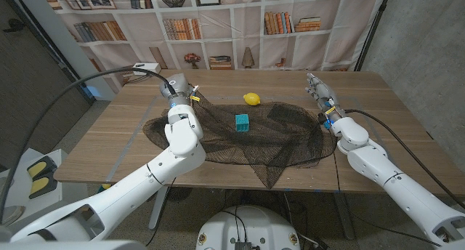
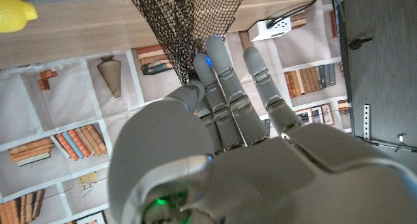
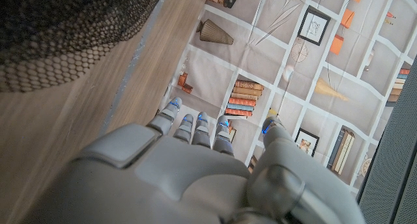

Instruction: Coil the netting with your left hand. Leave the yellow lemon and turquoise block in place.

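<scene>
Netting: the black netting (image 1: 240, 137) is lying spread across the middle of the wooden bench (image 1: 378, 115), reaching from near the left edge to near the right robot hand, with a pointed flap hanging toward the near edge. At the far left part of the bench a bunch of it is being lifted; in the left wrist view the mesh (image 2: 186, 22) is hanging gathered in a narrow strand that is meeting the fingertips.
Left robot hand: the left robot hand (image 1: 179, 90) is sitting over the far left part of the bench, at the netting's far left border. In the left wrist view its fingers (image 2: 218, 74) are lying close together and stretched out, with the tips touching the gathered strand; whether they are actually pinching it, I cannot tell.
Right robot hand: the right robot hand (image 1: 320, 92) is waiting near the far right part of the bench, just beside the netting's right border, fingers pointing away toward the far edge. In the right wrist view the hand (image 3: 208, 165) is showing fingers (image 3: 195, 127) stretched and slightly apart, holding nothing.
Yellow lemon: the yellow lemon (image 1: 251, 99) is sitting near the far edge, around its middle, just at the netting's far border; it is also showing in the left wrist view (image 2: 14, 10).
Turquoise block: the turquoise block (image 1: 242, 121) is standing on the netting, near the middle of the bench, nearer than the lemon.
</scene>
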Robot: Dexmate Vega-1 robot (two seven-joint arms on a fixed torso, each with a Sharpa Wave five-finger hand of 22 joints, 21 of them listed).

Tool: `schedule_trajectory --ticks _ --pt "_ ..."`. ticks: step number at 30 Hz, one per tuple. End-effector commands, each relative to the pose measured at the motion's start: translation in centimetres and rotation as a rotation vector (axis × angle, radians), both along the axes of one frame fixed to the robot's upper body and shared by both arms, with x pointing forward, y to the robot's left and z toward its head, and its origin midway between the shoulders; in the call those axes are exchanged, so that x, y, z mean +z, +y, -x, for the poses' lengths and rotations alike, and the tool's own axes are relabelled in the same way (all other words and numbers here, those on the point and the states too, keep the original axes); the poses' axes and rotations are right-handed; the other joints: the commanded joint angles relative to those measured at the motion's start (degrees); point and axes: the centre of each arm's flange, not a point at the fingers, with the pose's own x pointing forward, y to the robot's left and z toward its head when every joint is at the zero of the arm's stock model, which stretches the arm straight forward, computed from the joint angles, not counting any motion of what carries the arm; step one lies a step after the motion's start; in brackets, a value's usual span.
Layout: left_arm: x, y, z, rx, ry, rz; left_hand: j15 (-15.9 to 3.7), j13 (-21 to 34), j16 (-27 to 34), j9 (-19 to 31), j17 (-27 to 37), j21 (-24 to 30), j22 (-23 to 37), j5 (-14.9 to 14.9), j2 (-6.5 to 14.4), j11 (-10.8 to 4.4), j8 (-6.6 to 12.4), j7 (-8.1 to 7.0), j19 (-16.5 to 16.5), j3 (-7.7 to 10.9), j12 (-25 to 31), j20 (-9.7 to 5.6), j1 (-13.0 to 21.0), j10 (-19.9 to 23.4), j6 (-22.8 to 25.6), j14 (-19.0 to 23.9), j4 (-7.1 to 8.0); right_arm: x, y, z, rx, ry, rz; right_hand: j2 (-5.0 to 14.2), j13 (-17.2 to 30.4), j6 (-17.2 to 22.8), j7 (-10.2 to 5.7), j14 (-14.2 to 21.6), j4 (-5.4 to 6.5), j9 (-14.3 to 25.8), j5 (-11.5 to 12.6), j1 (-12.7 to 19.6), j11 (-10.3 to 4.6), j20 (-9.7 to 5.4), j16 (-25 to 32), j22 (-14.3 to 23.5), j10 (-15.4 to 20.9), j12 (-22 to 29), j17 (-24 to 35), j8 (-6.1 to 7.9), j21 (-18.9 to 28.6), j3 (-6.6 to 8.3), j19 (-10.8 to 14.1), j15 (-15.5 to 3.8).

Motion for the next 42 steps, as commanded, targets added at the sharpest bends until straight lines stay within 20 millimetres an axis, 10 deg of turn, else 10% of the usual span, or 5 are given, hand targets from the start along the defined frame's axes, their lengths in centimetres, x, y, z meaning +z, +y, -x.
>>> schedule_trajectory --ticks 1,42 --pt "2.2 -2.0 0.5 -0.291 -0.096 -0.03 -3.3 0.6 0.4 0.5 0.5 0.8 0.1 0.3 0.2 -1.25 0.43 0.89 -0.3 0.1 0.4 -0.23 0.7 -0.7 1.1 -0.1 0.19 -0.8 -0.8 0.8 -0.016 -0.009 -0.024 -0.07 0.2 0.2 -0.37 0.3 -0.12 0.2 0.0 -0.1 0.06 0.04 -0.2 0.2 0.5 -0.1 0.2 -0.05 -0.1 0.14 0.1 0.21" --pt "6.3 -12.0 0.9 -1.016 -0.01 -0.333 -3.46 0.2 -1.5 1.4 2.2 2.9 -0.6 0.4 -0.3 -1.84 -0.15 0.62 -0.7 0.81 0.0 -1.6 0.7 -0.6 1.3 0.2 1.33 -3.3 -2.8 2.1 -0.043 -0.027 -0.089 -0.15 0.2 0.4 -0.32 0.3 -0.05 0.2 0.1 -0.4 0.08 0.06 -0.2 0.2 0.7 -0.1 0.2 0.0 -0.1 0.16 0.2 0.18"
